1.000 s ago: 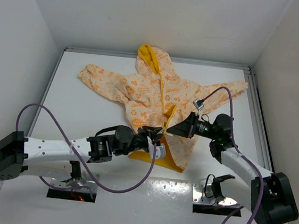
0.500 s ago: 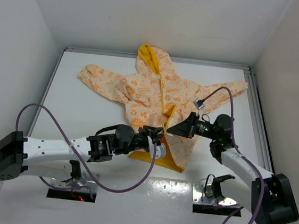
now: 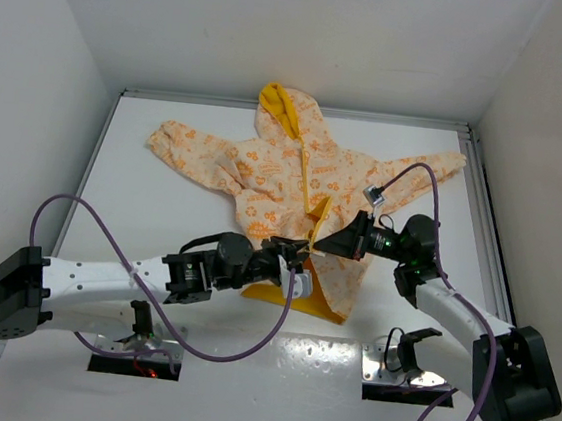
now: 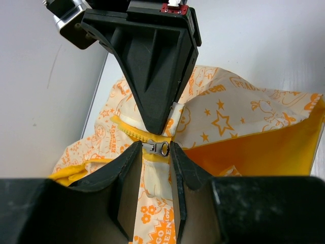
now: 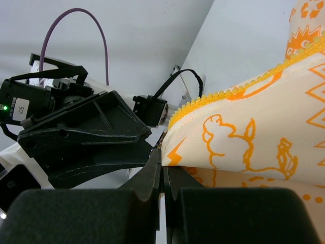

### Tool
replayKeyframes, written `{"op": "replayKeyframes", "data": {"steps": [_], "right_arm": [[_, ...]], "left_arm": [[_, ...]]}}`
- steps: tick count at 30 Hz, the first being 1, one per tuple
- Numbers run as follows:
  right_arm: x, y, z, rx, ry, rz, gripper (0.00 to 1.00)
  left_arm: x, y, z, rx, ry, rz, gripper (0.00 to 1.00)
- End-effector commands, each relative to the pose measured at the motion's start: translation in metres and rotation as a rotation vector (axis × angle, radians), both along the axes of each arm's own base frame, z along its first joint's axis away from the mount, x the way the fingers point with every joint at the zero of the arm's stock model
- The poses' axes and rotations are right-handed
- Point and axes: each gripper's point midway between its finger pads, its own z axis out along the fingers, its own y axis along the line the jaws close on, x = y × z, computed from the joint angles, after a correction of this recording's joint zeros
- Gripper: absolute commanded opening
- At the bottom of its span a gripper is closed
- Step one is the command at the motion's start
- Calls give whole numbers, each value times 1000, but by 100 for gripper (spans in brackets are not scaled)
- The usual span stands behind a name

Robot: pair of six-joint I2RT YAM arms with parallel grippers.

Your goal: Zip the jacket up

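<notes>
The cream and orange jacket point(image 3: 286, 166) lies spread on the white table, hood at the far side, lower front folded back to show yellow lining point(image 3: 292, 297). The zipper is open in the upper part. My left gripper point(image 3: 301, 256) sits at the lower front. In the left wrist view its fingertips point(image 4: 133, 155) close in on the metal zipper slider point(image 4: 157, 148) from both sides. My right gripper point(image 3: 316, 244) meets it from the right. In the right wrist view it point(image 5: 163, 170) is shut on the jacket's front edge point(image 5: 238, 137) just above the slider.
White walls enclose the table on three sides, with rails along the edges point(image 3: 484, 192). Purple cables point(image 3: 80, 212) loop over the near table. Metal brackets point(image 3: 401, 359) stand at the near edge beside the arm bases.
</notes>
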Motion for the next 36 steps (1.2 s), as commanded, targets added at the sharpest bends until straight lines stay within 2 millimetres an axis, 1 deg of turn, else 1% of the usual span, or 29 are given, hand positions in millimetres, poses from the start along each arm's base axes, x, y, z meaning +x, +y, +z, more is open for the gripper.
{"op": "replayKeyframes", "data": {"steps": [1,3,4,9,10,11,12,13,14,15,17,20,25,26,28,30,31,32,36], "right_arm": [[-4,2,13,19,-108,28,0],[-5,2,12,17,-107,31,0],[-5,1,12,17,-110,29,0],[-7,2,11,16,-117,38,0],[-8,2,10,14,-116,41,0],[-8,2,10,15,-120,41,0],[-9,2,8,14,-115,42,0],[-9,2,9,14,-114,42,0],[-9,2,10,14,-120,41,0],[-9,2,9,14,-119,41,0],[-9,2,10,14,-122,41,0],[-9,2,9,14,-122,41,0],[-9,2,10,15,-128,43,0],[-8,1,10,14,-126,38,0],[-9,2,12,17,-128,41,0],[-8,3,13,19,-135,43,0],[-8,2,13,18,-135,40,0],[-8,2,12,18,-135,41,0],[-9,2,12,17,-135,44,0]], "left_arm": [[2,-1,32,-79,-18,-3,34],[5,1,32,-79,-19,6,34],[7,1,36,-87,-23,15,34],[13,4,36,-91,-15,35,34],[17,6,41,-101,-19,47,34],[16,4,38,-93,-15,38,34],[17,3,43,-101,-19,38,34],[20,5,43,-101,-19,48,32],[20,4,36,-87,-1,50,32],[19,2,40,-95,-3,38,29],[21,3,40,-96,-3,36,27],[17,1,38,-88,3,15,26],[11,0,39,-87,8,-19,26],[11,0,37,-79,12,-19,26],[8,-1,34,-70,19,-40,29],[6,-2,32,-63,24,-48,29],[6,-2,32,-62,24,-49,29],[6,-2,36,-71,20,-49,29],[6,-2,36,-71,20,-49,29]]}}
